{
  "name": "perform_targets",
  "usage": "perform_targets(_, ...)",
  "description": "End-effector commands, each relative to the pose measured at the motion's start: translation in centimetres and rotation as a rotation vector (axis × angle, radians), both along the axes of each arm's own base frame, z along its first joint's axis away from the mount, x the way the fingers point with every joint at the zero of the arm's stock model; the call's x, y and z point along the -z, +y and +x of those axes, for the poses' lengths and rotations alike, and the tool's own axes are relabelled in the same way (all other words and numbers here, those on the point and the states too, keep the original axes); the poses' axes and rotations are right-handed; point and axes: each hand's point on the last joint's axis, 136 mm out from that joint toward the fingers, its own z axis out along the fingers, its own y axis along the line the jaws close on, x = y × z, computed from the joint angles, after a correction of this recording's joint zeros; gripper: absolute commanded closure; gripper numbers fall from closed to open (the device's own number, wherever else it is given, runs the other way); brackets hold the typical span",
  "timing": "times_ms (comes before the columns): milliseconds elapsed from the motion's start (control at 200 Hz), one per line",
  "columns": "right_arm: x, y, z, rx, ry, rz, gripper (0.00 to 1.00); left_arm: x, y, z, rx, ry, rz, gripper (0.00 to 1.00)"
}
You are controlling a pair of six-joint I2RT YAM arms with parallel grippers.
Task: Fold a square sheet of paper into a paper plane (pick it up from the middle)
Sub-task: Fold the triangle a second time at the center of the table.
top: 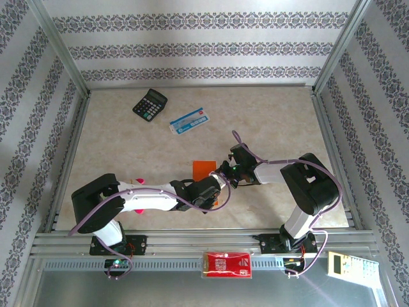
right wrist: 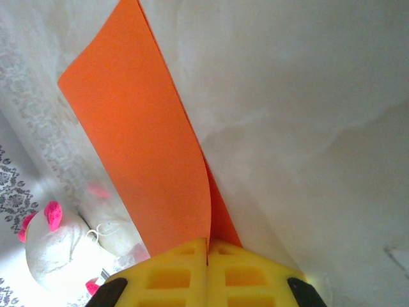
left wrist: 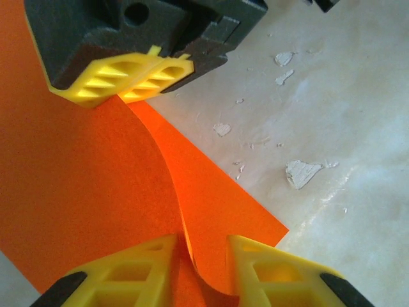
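The two arms meet over the middle of the table (top: 281,115), tips nearly nose to nose. The right gripper (right wrist: 208,251) has its yellow fingers pressed flat together, pinching the square sheet of paper (right wrist: 137,137) by an edge, so the orange sheet runs away from its tips and lifts off the surface in a shallow curl. Facing it, the left gripper (left wrist: 203,248) has its fingers spread a little. The raised fold of the sheet passes up between them with a visible gap on one side, so they are not clamped on it. Beyond the left gripper's tips the rest of the sheet lies flat on the mottled table, one corner pointing off to its right. Well ahead of both grippers lie a black calculator (top: 149,103) and a blue-and-white packet (top: 189,121). Behind them, on the near rail, sits a red packet (top: 227,264). A white soft toy (right wrist: 54,249) with pink bits lies off to the left arm's side.
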Motion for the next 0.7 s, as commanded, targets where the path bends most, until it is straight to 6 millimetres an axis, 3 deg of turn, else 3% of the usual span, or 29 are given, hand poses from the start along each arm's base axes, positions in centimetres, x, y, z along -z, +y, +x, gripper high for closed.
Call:
perform_targets(0,1.18,-0.37,0.18,0.008,0.015,-0.028,1.00,-1.74,-0.57,-0.39,0.018,-0.003,-0.027,0.74)
perform_targets(170,1.43,-0.45,0.16,0.010,0.020,-0.031,1.00,-1.96,-0.49,-0.31,0.015,-0.003,-0.033,0.78)
perform_targets(575,1.33,-0.33,0.28,0.003,0.018,-0.027,1.00,-1.83,-0.40,-0.16,0.001,0.058,-0.089,1.00)
perform_targets(694,1.01,-0.28,0.51,-0.001,0.008,-0.019,0.98,-1.86,-0.43,-0.11,-0.003,0.100,-0.138,1.00)
